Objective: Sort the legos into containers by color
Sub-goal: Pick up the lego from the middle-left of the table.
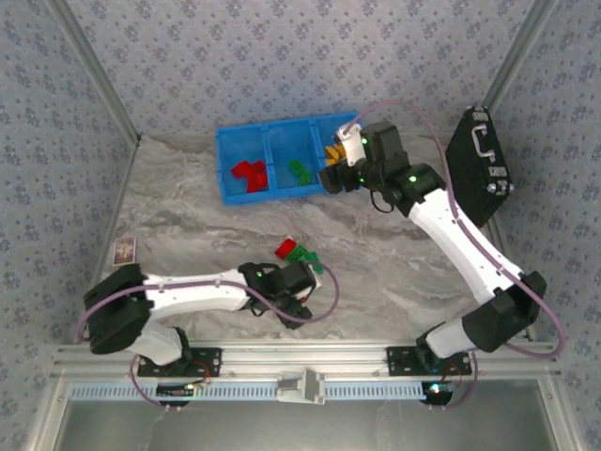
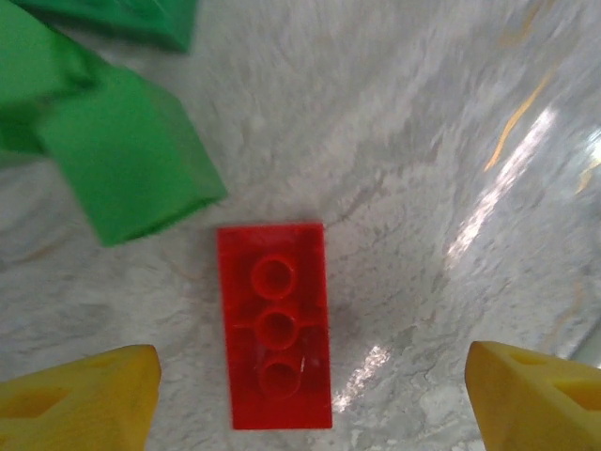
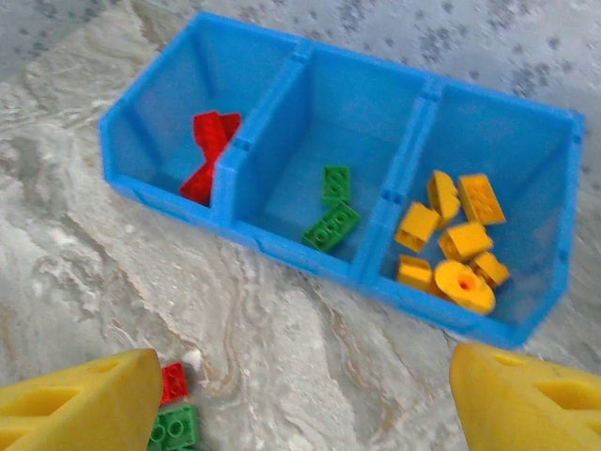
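Marbled table (image 1: 188,216) lay under both arms, and near its left edge I saw a small card (image 1: 125,251). Right of that, the left arm stretched low across the surface toward the middle of the table. Through its wrist camera the left gripper (image 2: 310,404) stood wide open, its yellow fingers (image 2: 84,399) far apart and holding nothing. A red brick (image 2: 274,324) lay flat on the table between them, nearer the finger on the left of that view and touching neither, with three round rings in a row on its upper face. Just beyond it, up and to the left, lay loose green bricks (image 2: 127,160), blurred at that range; I could not tell how many.

Farther back sat the blue tray (image 1: 223,164), its three compartments side by side. The left compartment held red legos (image 3: 208,150), the middle one green legos (image 3: 331,211), and the right one orange-yellow legos (image 3: 451,235), among them a round piece. The right gripper (image 3: 300,404) hung above the table in front of the tray, jaws spread wide with nothing between them. From overhead it sat at the tray's right end, by the front wall of the right compartment. At the far right a black case (image 1: 479,164) with a metal handle stood beside the right wall.
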Robot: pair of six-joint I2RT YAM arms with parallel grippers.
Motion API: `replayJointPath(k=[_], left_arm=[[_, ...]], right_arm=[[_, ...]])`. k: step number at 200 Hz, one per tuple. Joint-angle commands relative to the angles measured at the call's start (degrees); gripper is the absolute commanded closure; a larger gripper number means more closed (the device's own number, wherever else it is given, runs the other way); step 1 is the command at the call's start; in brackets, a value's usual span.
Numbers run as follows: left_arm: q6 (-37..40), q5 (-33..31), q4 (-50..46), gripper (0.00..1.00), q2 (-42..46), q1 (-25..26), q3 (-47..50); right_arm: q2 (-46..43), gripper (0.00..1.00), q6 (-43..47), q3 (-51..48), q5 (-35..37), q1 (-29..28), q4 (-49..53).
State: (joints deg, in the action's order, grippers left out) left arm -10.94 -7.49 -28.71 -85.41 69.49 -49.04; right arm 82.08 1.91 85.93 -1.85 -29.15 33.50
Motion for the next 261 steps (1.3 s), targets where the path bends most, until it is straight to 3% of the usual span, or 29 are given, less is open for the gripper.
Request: replayJointPath(k=[1, 30, 59, 88, 121, 153, 222, 261], left_arm=[[-3.3, -5.18, -2.08, 0.17, -3.46, 1.83, -2.91], [-5.8, -10.32, -4.82, 0.17, -7.1, 2.58, -4.38], [-6.59, -9.65, -3.69, 0.2, -8.35, 2.57, -3.66], [-6.1, -7.85, -3.4, 0.34, -10.15, 2.58, -3.51], [-6.49, -7.42, -3.94, 0.43, -10.93, 2.3, -3.61], [-7.64, -6.75, -3.66, 0.63, -10.57, 1.29, -2.61], [-6.37, -8.35, -7.53, 0.65, -5.55, -1.55, -4.95], [-1.12, -9.19, -13.01, 0.65, 9.35, -11.43, -12.25]], right_arm=[[-3.28, 0.18, -1.81, -2.7, 1.53, 1.61, 2.53], [-6.3, 0.18, -2.84, -6.49, 0.69, 2.42, 2.7], [-8.61, 0.18, -3.98, -10.67, -0.43, 3.06, 2.34], [-8.87, 0.18, -4.11, -11.57, -0.85, 3.73, 2.97], [-8.88, 0.17, -4.63, -11.77, -1.85, 3.88, 2.8], [-9.38, 0.17, -5.47, -13.19, -3.37, 3.81, 4.65], [-11.19, 0.17, -9.12, -21.15, -6.51, 2.63, 5.74], [-9.7, 0.15, -12.4, -29.44, -9.95, 1.1, -0.38]])
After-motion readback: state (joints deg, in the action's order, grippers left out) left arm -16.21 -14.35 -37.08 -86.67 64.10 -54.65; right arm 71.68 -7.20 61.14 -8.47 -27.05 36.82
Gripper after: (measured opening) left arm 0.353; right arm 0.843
